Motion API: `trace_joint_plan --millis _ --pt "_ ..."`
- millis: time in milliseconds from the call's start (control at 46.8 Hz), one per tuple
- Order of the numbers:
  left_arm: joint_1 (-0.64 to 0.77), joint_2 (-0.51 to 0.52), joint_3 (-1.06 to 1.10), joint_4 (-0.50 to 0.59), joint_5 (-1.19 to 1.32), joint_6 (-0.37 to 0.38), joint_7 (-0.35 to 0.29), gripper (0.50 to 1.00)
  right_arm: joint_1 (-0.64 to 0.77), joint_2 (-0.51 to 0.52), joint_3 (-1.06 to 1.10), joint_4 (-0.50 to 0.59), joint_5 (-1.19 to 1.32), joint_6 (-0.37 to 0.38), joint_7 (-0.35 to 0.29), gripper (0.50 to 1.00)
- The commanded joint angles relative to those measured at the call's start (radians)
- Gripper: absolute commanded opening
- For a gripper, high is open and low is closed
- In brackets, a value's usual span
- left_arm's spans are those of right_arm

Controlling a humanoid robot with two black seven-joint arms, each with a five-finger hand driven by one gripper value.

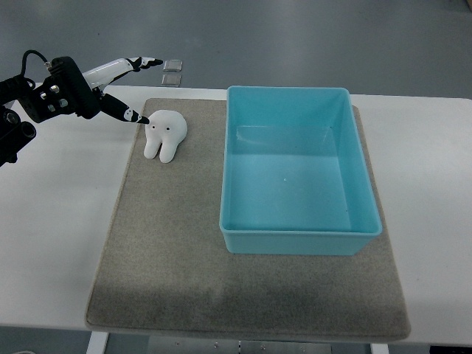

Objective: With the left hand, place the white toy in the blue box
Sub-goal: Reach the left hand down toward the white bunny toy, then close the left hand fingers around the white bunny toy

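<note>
A white tooth-shaped toy (165, 134) with two black dot eyes lies on the grey mat (169, 243), left of the blue box (301, 236). The box stands on the mat's right half with nothing inside. My left hand (136, 88) reaches in from the upper left, its fingers spread; one lower fingertip (140, 118) sits right at the toy's upper left edge, while the upper fingers (144, 62) point away above it. The hand holds nothing. No right arm shows.
The white table (59, 221) carries the mat. Two small grey square pieces (172, 71) lie at the table's far edge, just behind the left hand. Grey floor shows beyond the table.
</note>
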State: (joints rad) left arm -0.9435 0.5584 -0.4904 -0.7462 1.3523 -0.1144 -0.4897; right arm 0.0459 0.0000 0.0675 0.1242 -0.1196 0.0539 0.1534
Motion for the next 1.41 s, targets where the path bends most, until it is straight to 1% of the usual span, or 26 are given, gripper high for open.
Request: trace_joint_plan --millis 0,85,235,427,555,790,833,918,1089,1132,1239,1260,1388 --pt "0.000 0.000 0.012 -0.010 0.028 0.002 -0.009 0.971 0.000 0.000 0.000 0.000 0.000 0.000 0.000 0.936" --pt "0.000 -0.002 0.024 -0.010 0.062 0.012 -0.023 0.969 0.000 0.000 0.000 0.000 0.000 0.000 0.000 0.936" --pt "0.000 -0.006 0.070 -0.009 0.084 0.061 -0.027 0.969 -0.001 0.000 0.000 0.000 0.000 0.000 0.000 0.936" --pt "-0.003 -0.008 0.128 -0.009 0.084 0.110 -0.027 0.943 0.000 0.000 0.000 0.000 0.000 0.000 0.000 0.936" --pt "-0.004 -0.028 0.141 -0.009 0.085 0.133 -0.027 0.939 0.000 0.000 0.000 0.000 0.000 0.001 0.000 0.936" --pt "-0.004 -0.046 0.142 0.001 0.087 0.139 -0.026 0.915 0.000 0.000 0.000 0.000 0.000 0.000 0.000 0.936" --pt "-0.004 -0.051 0.142 0.002 0.087 0.139 -0.026 0.902 0.000 0.000 0.000 0.000 0.000 0.000 0.000 0.936" --pt "-0.004 -0.052 0.142 0.005 0.088 0.140 -0.026 0.894 0.000 0.000 0.000 0.000 0.000 0.000 0.000 0.936" --pt "-0.006 -0.063 0.150 0.018 0.090 0.145 -0.026 0.891 0.000 0.000 0.000 0.000 0.000 0.000 0.000 0.936" --pt "-0.008 -0.063 0.156 0.027 0.091 0.145 -0.026 0.881 -0.001 0.000 0.000 0.000 0.000 0.000 0.000 0.936" --pt "-0.011 -0.064 0.159 0.036 0.108 0.147 -0.027 0.874 0.000 0.000 0.000 0.000 0.000 0.000 0.000 0.936" --pt "-0.011 -0.064 0.159 0.036 0.114 0.150 -0.027 0.868 0.000 0.000 0.000 0.000 0.000 0.000 0.000 0.936" --pt "-0.012 -0.064 0.164 0.051 0.145 0.190 -0.027 0.868 0.000 0.000 0.000 0.000 0.000 0.000 0.000 0.936"
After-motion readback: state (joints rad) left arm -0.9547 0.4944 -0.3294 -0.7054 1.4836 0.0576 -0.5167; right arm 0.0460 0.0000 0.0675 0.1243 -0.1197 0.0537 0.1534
